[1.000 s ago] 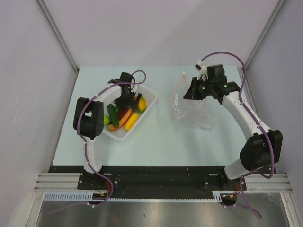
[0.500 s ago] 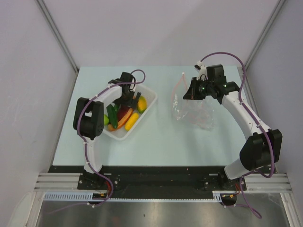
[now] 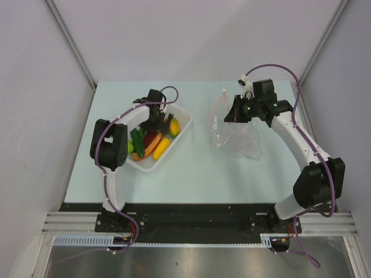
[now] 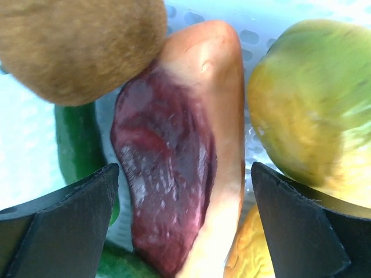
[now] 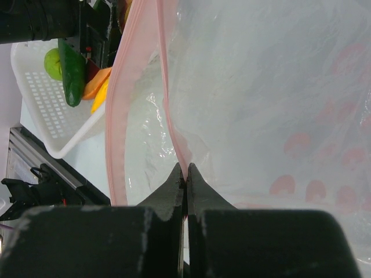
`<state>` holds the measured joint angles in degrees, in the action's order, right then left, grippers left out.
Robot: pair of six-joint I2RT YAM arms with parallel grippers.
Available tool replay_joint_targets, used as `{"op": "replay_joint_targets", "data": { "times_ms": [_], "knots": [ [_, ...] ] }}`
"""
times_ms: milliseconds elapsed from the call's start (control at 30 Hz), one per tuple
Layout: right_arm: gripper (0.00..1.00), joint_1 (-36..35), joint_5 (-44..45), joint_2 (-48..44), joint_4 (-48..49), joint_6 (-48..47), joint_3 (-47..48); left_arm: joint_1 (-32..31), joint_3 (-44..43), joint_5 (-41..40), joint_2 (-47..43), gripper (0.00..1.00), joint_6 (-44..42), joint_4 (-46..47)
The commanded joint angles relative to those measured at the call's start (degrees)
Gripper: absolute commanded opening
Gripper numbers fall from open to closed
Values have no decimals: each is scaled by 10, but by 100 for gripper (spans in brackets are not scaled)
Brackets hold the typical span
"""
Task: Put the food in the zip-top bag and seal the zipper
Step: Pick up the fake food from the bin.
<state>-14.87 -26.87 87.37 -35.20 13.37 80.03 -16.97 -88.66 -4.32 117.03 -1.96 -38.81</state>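
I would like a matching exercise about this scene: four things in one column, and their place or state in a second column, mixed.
1 left gripper
2 right gripper
3 dark red piece
4 zip-top bag

A clear and empty
B shut on the zipper
C open over the food
D lying in the white tray

Pairs: 1-C, 2-B, 3-D, 4-A
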Motion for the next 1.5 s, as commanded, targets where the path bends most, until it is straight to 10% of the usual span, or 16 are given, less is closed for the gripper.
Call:
{"op": "replay_joint_targets", "data": {
  "times_ms": [0,467,900,1233,1467],
  "knots": [
    [0,3,-3,1,12,-5,4,0,-5,28,22,99,2,11],
    [0,3,-57,-5,17,4,6,0,-4,38,-87,70,16,-18],
    [0,5,-236,-27,144,173,-4,1,-3,102,-217,70,50,-11],
    [0,-2,-361,0,398,422,-64,-3,24,303,-369,76,136,233],
    [0,-8,-306,21,234,281,-23,-36,-37,352,-373,77,163,310]
  ]
}}
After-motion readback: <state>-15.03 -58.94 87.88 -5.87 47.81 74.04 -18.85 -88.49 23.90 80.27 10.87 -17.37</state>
